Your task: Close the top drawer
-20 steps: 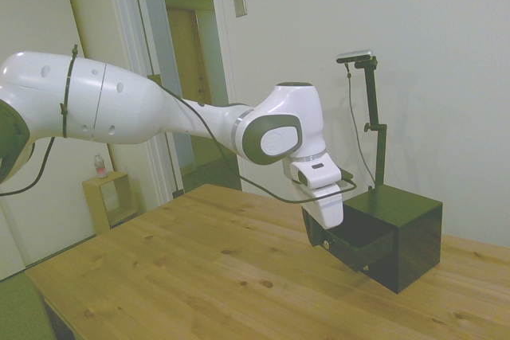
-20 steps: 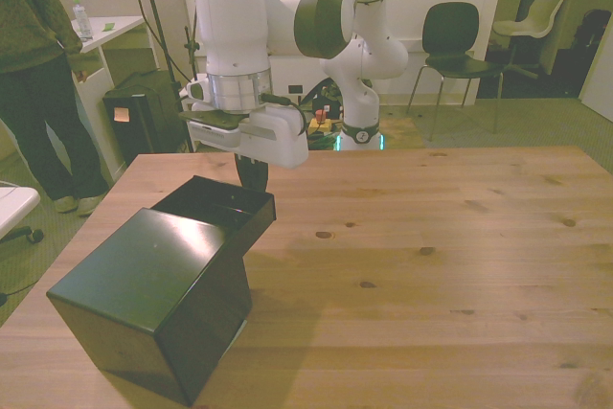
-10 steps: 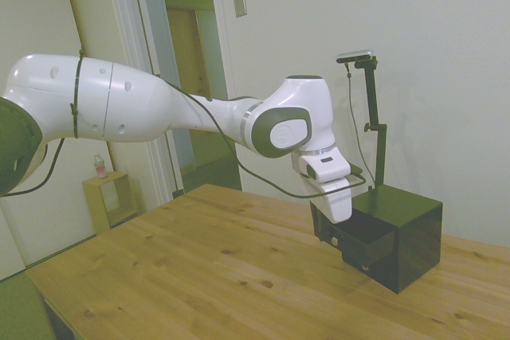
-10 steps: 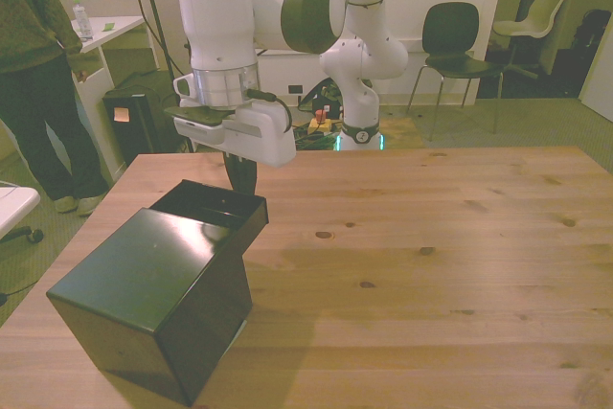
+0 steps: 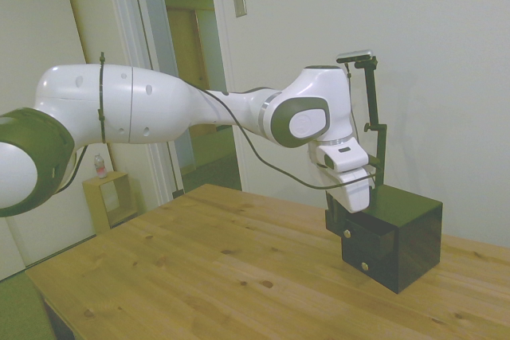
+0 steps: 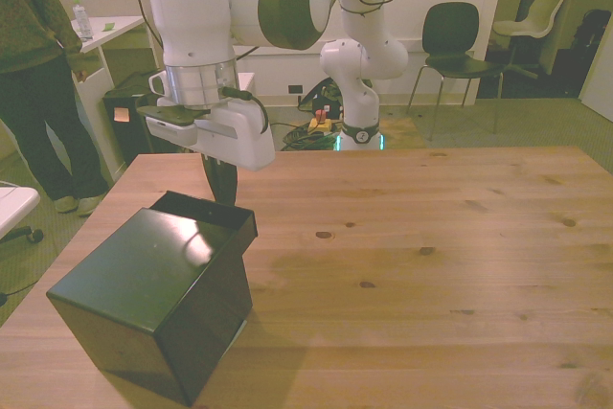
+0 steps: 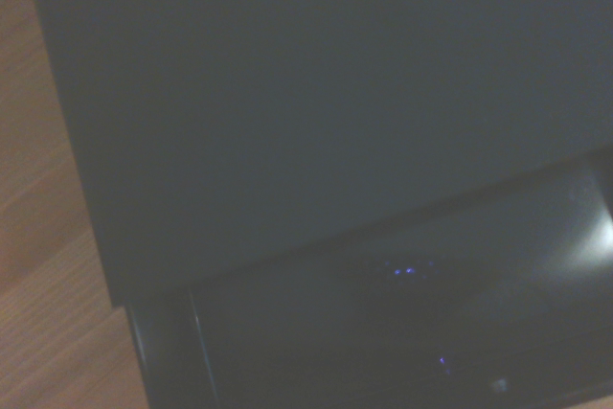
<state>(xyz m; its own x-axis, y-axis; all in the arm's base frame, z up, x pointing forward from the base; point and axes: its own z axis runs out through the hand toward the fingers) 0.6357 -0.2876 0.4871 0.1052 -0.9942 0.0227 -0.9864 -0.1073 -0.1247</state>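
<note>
Jaw state: cannot tell. The white two-finger gripper (image 5: 341, 214) points straight down, and its dark fingertips are mostly hidden against black surfaces in both the side and front views (image 6: 222, 193).

Directly at the jaws: the shallow black top drawer with a small round brass knob (image 5: 356, 230), uppermost drawer of the cabinet. It sticks out only a short way from the cabinet face, so it is nearly shut but not flush. The gripper sits at the drawer's front panel; whether it touches the panel is unclear. The knob is just below the jaws in the side view. In the front view, only a narrow strip of the open drawer box (image 6: 206, 210) shows beyond the cabinet top. The wrist view is dim and blurred: a sliver of drawer interior (image 7: 412, 313) next to the flat cabinet top.

Behind and below the jaws: the small black cube cabinet (image 5: 406, 236), its glossy top (image 6: 144, 270) unobstructed. A lower black drawer front with a brass knob (image 5: 365, 265) is under the top drawer and looks closed.

Under everything: the pale knotty wooden table (image 5: 223, 276), with the cabinet near one corner (image 6: 431, 265).

Well away from the jaws, past the table edge on the front view's left: a standing person in dark clothes (image 6: 38, 83).
</note>
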